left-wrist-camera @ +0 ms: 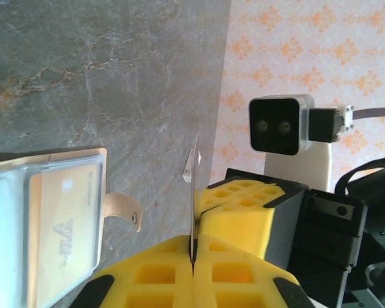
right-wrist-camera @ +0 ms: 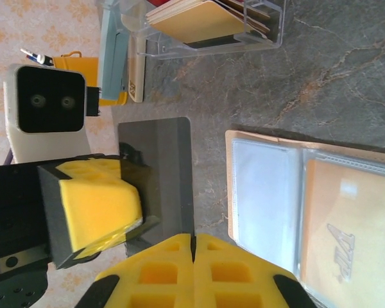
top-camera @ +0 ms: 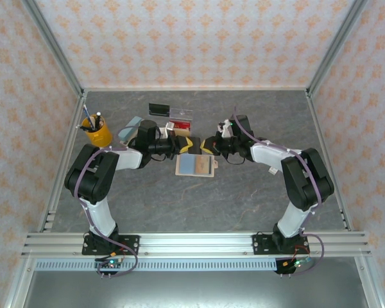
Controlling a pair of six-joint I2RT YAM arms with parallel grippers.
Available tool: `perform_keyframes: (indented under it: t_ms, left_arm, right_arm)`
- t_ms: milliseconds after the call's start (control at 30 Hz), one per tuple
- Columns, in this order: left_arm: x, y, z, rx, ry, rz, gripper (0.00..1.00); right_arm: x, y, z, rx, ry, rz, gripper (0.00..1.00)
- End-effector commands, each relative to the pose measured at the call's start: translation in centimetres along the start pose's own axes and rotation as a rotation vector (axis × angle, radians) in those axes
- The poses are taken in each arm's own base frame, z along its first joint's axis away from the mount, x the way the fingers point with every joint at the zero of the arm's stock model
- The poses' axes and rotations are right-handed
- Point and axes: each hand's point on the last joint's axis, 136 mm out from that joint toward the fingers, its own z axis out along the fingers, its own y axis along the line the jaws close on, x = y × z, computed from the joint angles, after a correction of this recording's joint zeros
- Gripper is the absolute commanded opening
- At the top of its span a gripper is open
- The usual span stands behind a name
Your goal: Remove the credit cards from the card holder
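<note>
The card holder (top-camera: 196, 165) lies open on the table, tan with clear pockets, its closing tab (left-wrist-camera: 122, 208) pointing right. A tan card (right-wrist-camera: 350, 237) sits in one pocket, and the pocket beside it shows blue-grey. Just behind the holder, a dark grey credit card (right-wrist-camera: 157, 173) hangs above the table, edge-on (left-wrist-camera: 194, 186) in the left wrist view. My left gripper (left-wrist-camera: 193, 247) is shut on one end of it. My right gripper (right-wrist-camera: 193, 239) is shut but empty. The two grippers (top-camera: 181, 144) (top-camera: 210, 146) meet nose to nose.
A clear plastic tray (right-wrist-camera: 269, 29) with several cards stands behind the grippers, an upright blue-grey block (right-wrist-camera: 112, 51) beside it. A yellow cup (top-camera: 96, 133) with pens is at the far left. A small black item (top-camera: 159, 108) lies near the back.
</note>
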Motion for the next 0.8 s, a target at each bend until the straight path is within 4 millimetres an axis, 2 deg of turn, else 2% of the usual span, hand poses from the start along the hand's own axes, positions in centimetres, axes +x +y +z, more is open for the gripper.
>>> perform_keyframes:
  t_ms: [0, 100, 167, 333, 467, 600, 667, 767]
  left_arm:
    - [-0.2, -2.2, -0.2, 0.031, -0.009, 0.07, 0.0]
    - [-0.8, -2.9, -0.5, 0.028, -0.049, 0.082, 0.0]
    - [-1.3, -3.6, -0.8, 0.035, -0.08, 0.082, 0.0]
    - [-2.3, -5.2, -1.1, 0.077, -0.137, 0.066, 0.0]
    - [-2.8, -5.4, -1.2, 0.078, -0.167, 0.05, 0.0]
    - [-3.0, -5.4, -1.2, 0.091, -0.171, 0.029, 0.0]
    - [-3.1, -5.3, -1.3, 0.091, -0.179, 0.022, 0.0]
    - [-3.2, -5.0, -1.6, 0.083, -0.189, 0.015, 0.0]
  right_arm:
    - [0.2, 1.3, 0.0, -0.042, 0.0, -0.01, 0.13]
    - [-0.2, 1.7, -0.4, -0.062, -0.035, 0.036, 0.34]
    - [-0.4, 2.7, -0.5, -0.119, -0.045, 0.069, 0.46]
    - [-0.9, 4.2, -0.7, -0.21, -0.062, 0.124, 0.49]
    - [-1.3, 5.5, -1.1, -0.26, -0.075, 0.131, 0.41]
    - [-1.4, 6.4, -1.0, -0.29, -0.077, 0.145, 0.26]
    - [-1.7, 6.5, -1.0, -0.291, -0.089, 0.149, 0.16]
    - [-2.0, 6.4, -1.1, -0.274, -0.109, 0.138, 0.07]
